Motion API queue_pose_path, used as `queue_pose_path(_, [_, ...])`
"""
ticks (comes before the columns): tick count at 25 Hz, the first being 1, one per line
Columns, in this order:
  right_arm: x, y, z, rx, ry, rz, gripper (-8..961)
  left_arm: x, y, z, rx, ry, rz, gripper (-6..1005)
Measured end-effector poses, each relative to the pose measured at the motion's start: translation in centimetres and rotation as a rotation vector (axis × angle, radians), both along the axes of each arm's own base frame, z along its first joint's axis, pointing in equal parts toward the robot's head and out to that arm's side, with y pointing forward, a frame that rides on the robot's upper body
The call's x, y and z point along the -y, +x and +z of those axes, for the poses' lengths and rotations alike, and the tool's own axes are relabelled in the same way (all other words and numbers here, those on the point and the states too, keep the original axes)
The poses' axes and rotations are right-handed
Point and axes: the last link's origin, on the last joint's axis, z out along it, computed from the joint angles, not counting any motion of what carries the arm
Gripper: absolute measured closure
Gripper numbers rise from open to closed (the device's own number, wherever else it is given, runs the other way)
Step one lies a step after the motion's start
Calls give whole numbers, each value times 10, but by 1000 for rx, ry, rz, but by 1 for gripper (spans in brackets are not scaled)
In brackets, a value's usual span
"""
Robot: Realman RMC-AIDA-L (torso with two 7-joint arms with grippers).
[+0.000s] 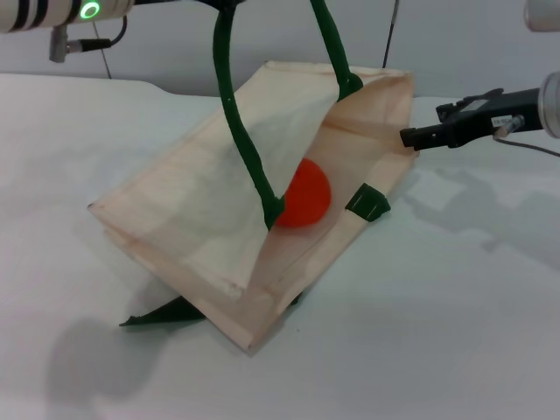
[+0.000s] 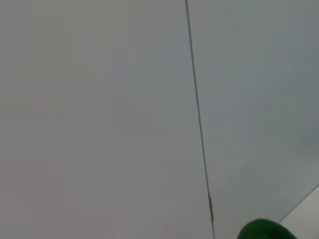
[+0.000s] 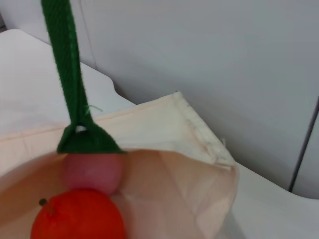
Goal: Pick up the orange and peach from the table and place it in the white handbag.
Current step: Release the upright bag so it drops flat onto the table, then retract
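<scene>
Evidently, orange (image 3: 77, 215) and peach (image 3: 93, 172) lie touching inside white handbag (image 1: 184, 210) — right gripper (image 1: 409, 136) just beside its mouth, empty, jaws open.

The cream bag (image 1: 201, 219) lies tilted near the surface's middle, its mouth held open, green handles pulled upward. Inside, the orange (image 1: 304, 197) rests with its dark stem up, the pink peach (image 3: 93, 172) touching it, just behind.

Orange (image 1: 305, 196): half screened by bag wall and handle in head view. Peach (image 3: 92, 172): partly behind green strap tab (image 3: 88, 141), unseen from head. Left pincer: cut off above frame edge. White handbag (image 1: 184, 210): handles cropped at top.
</scene>
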Motion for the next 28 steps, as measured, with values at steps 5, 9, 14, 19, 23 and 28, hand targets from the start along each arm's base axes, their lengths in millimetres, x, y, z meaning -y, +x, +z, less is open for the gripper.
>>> queue_pose_path(5, [0,3,3,4,7,-12,139,-3,-6,-4,4,-12,-11,654])
queue_pose_path(9, [1,6,4,2,11,-18,139,-6,-11,-10,31,-39,-26,622])
queue_pose_path(14, [1,9,7,-5,20,-29,139,-7,-16,-12,61,-56,-65,616])
queue_pose_path(19, [0,10,11,-19,28,-39,140,-12,-21,-17,83,-55,-75,608])
queue_pose_path(23, [0,12,14,-25,36,-43,140,-14,-24,-22,83,-63,-88,516])
queue_pose_path(28, [0,12,14,-23,37,-45,140,-15,-25,-26,110,-74,-117,454])
